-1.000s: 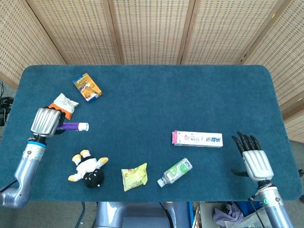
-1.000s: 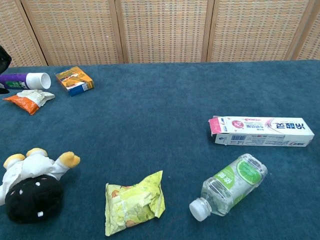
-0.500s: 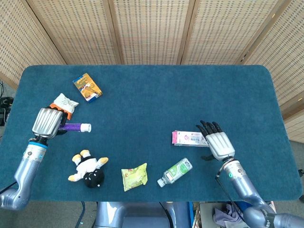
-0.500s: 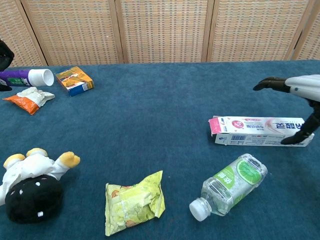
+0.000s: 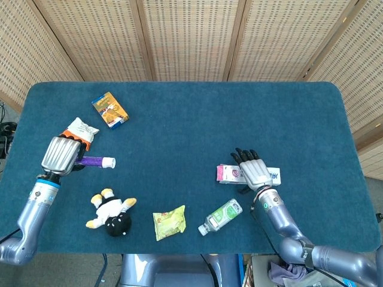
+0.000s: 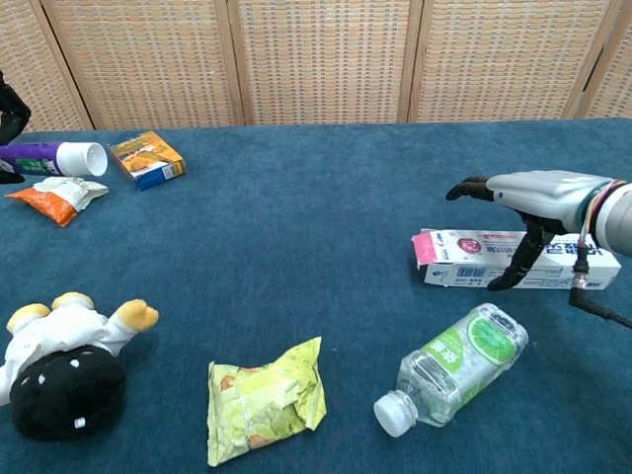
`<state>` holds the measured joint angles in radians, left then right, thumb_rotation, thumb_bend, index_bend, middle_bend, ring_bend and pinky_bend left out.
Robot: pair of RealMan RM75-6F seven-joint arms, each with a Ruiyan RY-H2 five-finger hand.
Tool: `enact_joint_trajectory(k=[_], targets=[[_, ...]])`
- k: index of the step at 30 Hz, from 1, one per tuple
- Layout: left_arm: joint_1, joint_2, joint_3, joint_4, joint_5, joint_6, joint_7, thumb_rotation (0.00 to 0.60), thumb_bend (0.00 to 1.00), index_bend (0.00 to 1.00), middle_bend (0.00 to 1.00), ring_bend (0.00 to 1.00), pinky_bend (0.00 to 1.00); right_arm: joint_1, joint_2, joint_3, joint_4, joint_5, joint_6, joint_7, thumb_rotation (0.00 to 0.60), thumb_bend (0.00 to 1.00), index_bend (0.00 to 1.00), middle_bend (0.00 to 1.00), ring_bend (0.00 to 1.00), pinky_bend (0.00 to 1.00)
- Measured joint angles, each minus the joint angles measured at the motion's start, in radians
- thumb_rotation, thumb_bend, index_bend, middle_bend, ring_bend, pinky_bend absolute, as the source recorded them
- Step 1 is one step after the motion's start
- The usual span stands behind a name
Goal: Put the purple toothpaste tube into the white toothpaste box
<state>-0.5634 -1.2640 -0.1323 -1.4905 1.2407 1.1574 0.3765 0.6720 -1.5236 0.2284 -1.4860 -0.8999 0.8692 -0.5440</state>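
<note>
Green-labelled and clear, a bottle (image 6: 452, 366) lies nearest the table's front edge, with a yellow snack bag (image 6: 264, 399) and a plush toy (image 6: 61, 360) to its left. Just behind the bottle lies the white box (image 6: 464, 260), long axis left to right, its pink flap end toward the table's middle. The right hand (image 5: 254, 171) is over the box's middle, fingers spread, thumb tip down at the box's near side; holding nothing. Far to the left, the left hand (image 5: 60, 155) grips the purple tube (image 5: 96, 161), which lies level, long axis left-right, white cap pointing toward the box, well apart from it. Beyond sit an orange packet (image 6: 57, 196) and an orange carton (image 6: 147, 159).
</note>
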Motion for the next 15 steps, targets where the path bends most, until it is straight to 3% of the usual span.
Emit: enact_joint_trajectory(k=[8, 15], targets=[[0.0, -0.007, 0.003, 0.004, 0.01, -0.002, 0.005, 0.6, 0.26, 0.8, 0.68, 0.57, 0.53, 0.028, -0.024, -0.006, 0.082, 0.06, -0.016, 0.018, 0.6, 0.15, 0.14, 0.01, 0.0, 0.0], [0.003, -0.009, 0.002, 0.008, 0.013, -0.001, 0.006, 0.6, 0.26, 0.8, 0.68, 0.57, 0.53, 0.025, -0.036, -0.026, 0.118, 0.052, 0.009, 0.048, 0.6, 0.15, 0.31, 0.19, 0.05, 0.04]])
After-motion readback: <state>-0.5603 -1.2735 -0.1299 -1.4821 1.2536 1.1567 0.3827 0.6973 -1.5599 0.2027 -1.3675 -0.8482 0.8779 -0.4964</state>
